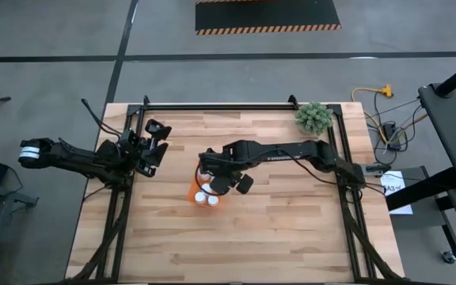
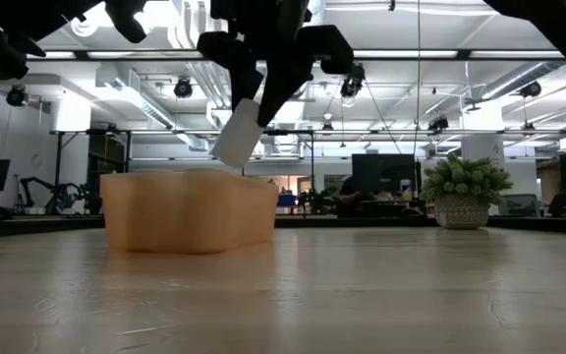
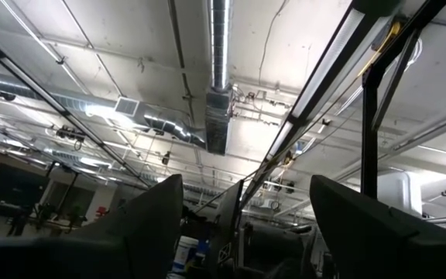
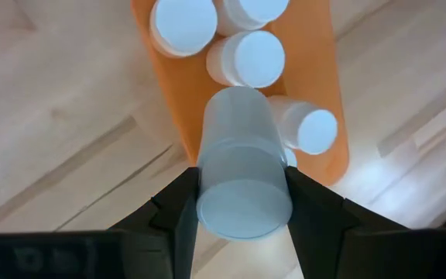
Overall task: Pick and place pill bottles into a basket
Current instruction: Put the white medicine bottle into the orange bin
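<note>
White-capped bottle (image 4: 242,182) clamped tilted in right jaws (image 4: 238,203) above orange translucent basket (image 4: 327,116), other white-capped bottles (image 4: 248,59) inside, basket mid-tabletop (image 1: 275,229), left jaws (image 3: 242,213) apart, raised by left edge, empty

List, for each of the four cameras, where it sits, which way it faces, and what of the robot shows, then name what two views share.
High view: above the table, looking straight down; both arms, the basket, the plant.
Low view: table height, looking level across; the right claw holds a bottle above the basket.
Left wrist view: on the left arm, aimed up at the ceiling; its own fingers only.
Right wrist view: on the right arm, looking down; fingers clamp the bottle over the basket.
Shared: low and right wrist both show that held bottle.
</note>
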Available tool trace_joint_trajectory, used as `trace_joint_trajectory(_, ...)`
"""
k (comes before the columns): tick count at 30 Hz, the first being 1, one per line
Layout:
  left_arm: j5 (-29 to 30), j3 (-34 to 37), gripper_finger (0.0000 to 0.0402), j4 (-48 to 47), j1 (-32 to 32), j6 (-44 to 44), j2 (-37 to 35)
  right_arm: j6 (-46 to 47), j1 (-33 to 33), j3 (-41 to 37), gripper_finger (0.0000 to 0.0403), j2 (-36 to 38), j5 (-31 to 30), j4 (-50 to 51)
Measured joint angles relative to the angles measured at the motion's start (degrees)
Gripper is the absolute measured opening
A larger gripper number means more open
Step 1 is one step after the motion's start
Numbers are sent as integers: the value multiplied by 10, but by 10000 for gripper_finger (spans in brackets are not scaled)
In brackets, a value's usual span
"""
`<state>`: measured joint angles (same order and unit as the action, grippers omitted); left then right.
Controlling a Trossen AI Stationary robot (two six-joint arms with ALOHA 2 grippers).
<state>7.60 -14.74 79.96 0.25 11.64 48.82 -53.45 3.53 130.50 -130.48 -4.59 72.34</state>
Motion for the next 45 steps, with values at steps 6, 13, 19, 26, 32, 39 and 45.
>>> trace_joint_trajectory(6,4,0,265,-6,0,0,1,-8,-1,-4,147,-6,7,-11)
trace_joint_trajectory(13,4,-2,265,-10,0,0,1,-11,-6,-4,147,-37,3,-10)
trace_joint_trajectory(19,4,-2,265,-11,0,0,2,-25,-6,-5,147,-56,1,-12)
trace_joint_trajectory(26,7,-2,265,-14,0,1,3,-35,-6,-7,147,-65,1,-25)
trace_joint_trajectory(32,9,-2,265,-15,0,1,4,-39,-6,-7,147,-65,-4,-25)
trace_joint_trajectory(39,14,-2,265,-15,0,1,4,-64,-9,-7,151,-64,-75,-5)
trace_joint_trajectory(45,14,-2,265,-14,0,2,6,-99,-11,-7,147,-64,-71,6)
